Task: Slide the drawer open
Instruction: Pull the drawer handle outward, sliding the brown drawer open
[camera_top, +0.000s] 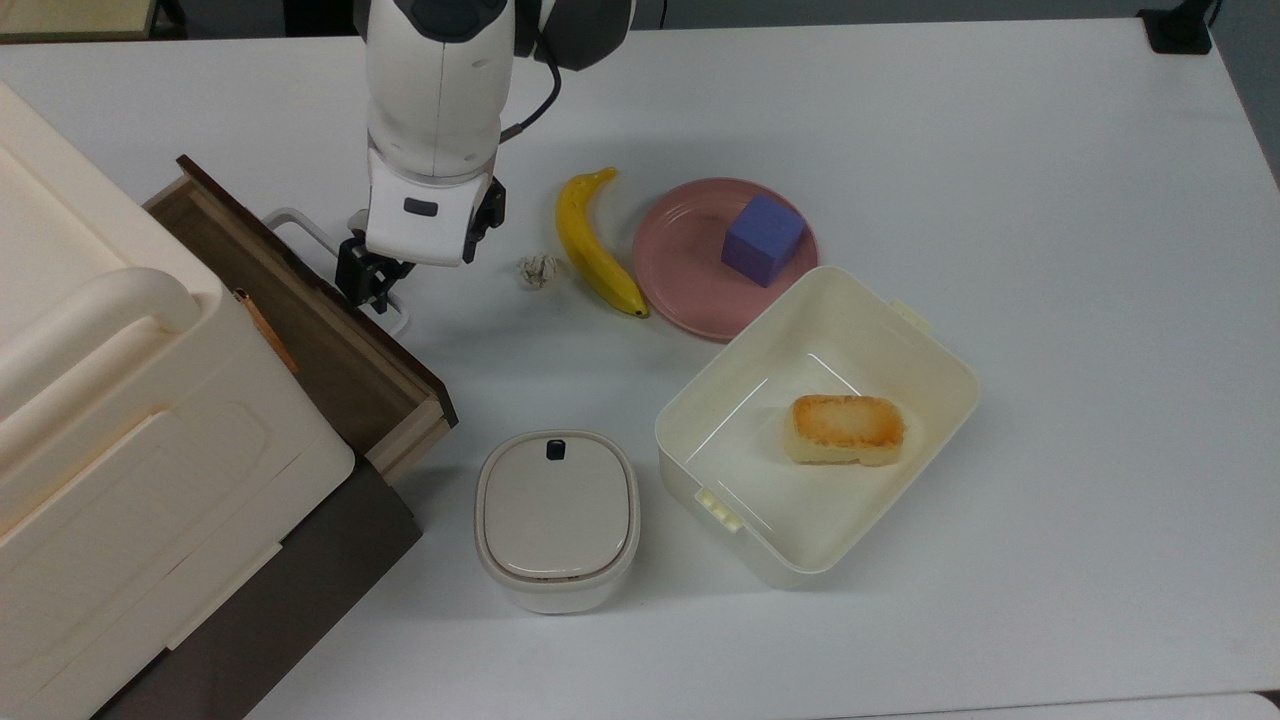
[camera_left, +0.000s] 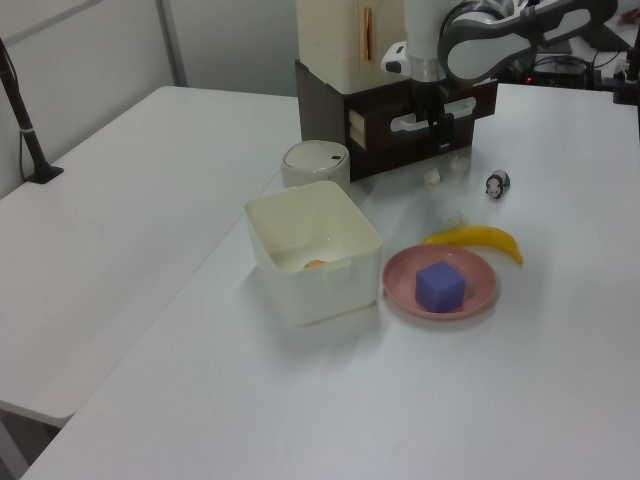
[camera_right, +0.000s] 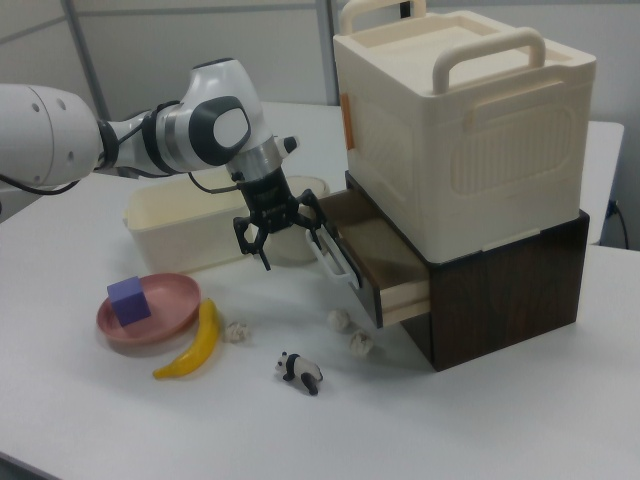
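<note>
We see the arm (camera_right: 150, 135) reach in from the right view's left and bend down at the wrist, so the gripper (camera_right: 283, 232) points down at the drawer (camera_right: 375, 262). Its fingers sit at the white handle (camera_right: 333, 262) on the dark front panel; they stand wide open and do not clamp it. In the top view the gripper (camera_top: 366, 283) sits over the handle (camera_top: 300, 228). The drawer (camera_top: 310, 340) stands partly out from under the cream cabinet (camera_top: 110, 400), at the top view's left, its light wood inside showing.
</note>
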